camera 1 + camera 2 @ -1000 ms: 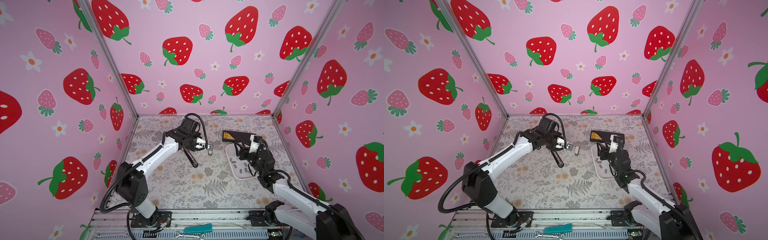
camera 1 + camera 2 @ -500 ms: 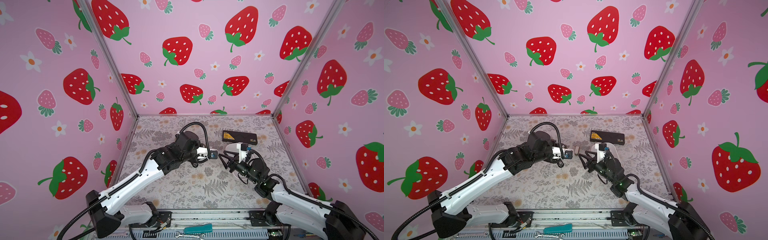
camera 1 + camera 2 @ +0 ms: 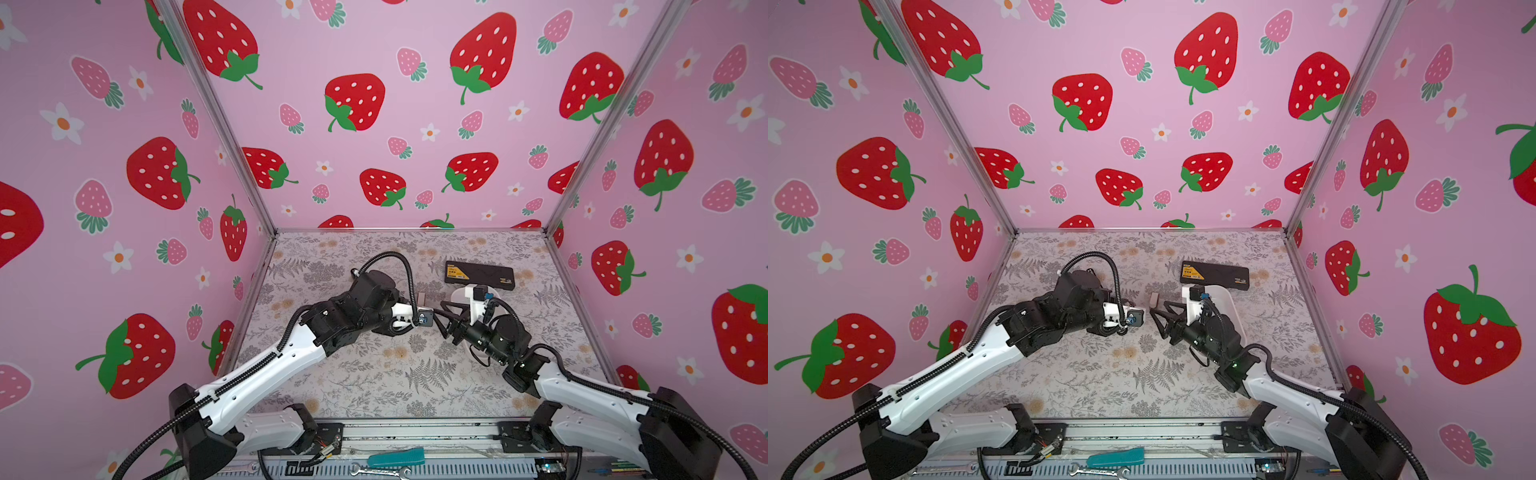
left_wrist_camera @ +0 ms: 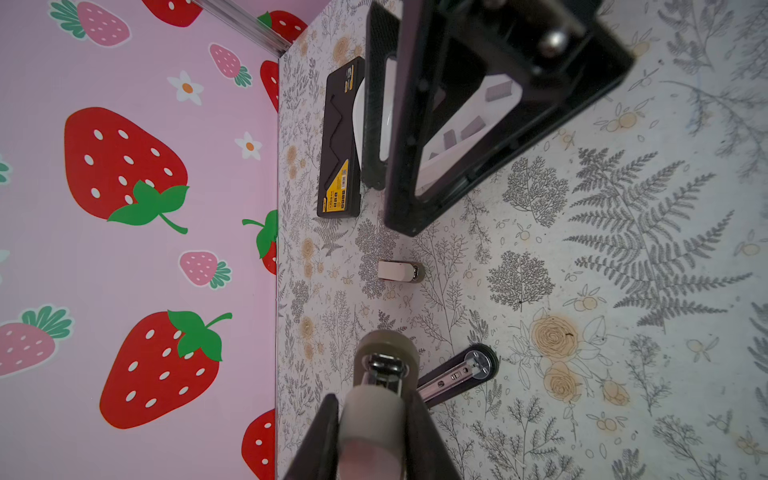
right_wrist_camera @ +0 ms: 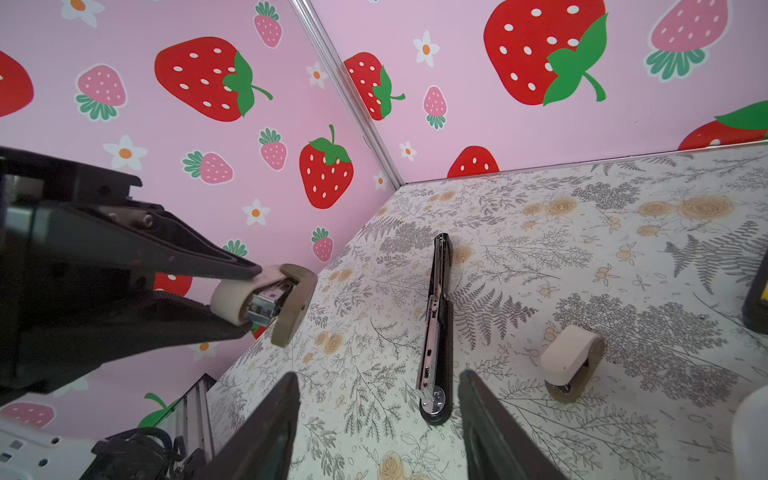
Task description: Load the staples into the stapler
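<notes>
Gripping a small beige stapler (image 5: 230, 301) tight in the left gripper (image 4: 374, 415), aloft, with the right gripper (image 5: 378, 376) spread and empty. Seemingly readying it for loading; next, probably fetching staples (image 4: 496, 90) from the white tray (image 3: 1223, 295), right of centre in a top view. Counted: at least three strips visible, one spare beige stapler (image 5: 567, 357), one long black stapler (image 5: 436, 324).

Quantities: beige mini stapler (image 5: 266, 299), two; black long stapler (image 5: 436, 328), one; black box (image 3: 482, 274), one; white tray (image 3: 1225, 296), one; staple strip (image 4: 471, 126), apparently four, view partly obstructed.
</notes>
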Robot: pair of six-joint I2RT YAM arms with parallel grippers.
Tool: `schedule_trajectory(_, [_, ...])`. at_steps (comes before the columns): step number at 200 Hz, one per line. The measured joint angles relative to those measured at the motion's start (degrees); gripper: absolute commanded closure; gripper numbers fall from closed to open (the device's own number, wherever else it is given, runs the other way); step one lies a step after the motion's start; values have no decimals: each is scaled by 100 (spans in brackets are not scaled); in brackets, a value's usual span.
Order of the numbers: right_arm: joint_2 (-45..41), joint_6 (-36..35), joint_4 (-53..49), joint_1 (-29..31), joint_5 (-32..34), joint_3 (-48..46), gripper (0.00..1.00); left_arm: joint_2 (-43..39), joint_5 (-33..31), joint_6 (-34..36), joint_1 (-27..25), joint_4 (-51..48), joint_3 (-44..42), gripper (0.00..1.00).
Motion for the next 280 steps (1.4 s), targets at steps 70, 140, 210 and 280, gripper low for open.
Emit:
schedule_trajectory(70, [472,-42,160,428,-125,317,39,-129,59,-4,-13,116,-35,100])
schedule_trajectory(140, [798,-52,153,564,-55,529,45,-146,59,160,-212,76,-195,100])
schedule_trajectory(210, [798,-52,155,575,179,533,46,-243,61,221,-214,116,-275,100])
schedule_trajectory(280, [911,-52,153,581,223,610,48,-319,52,278,-208,160,-367,100])
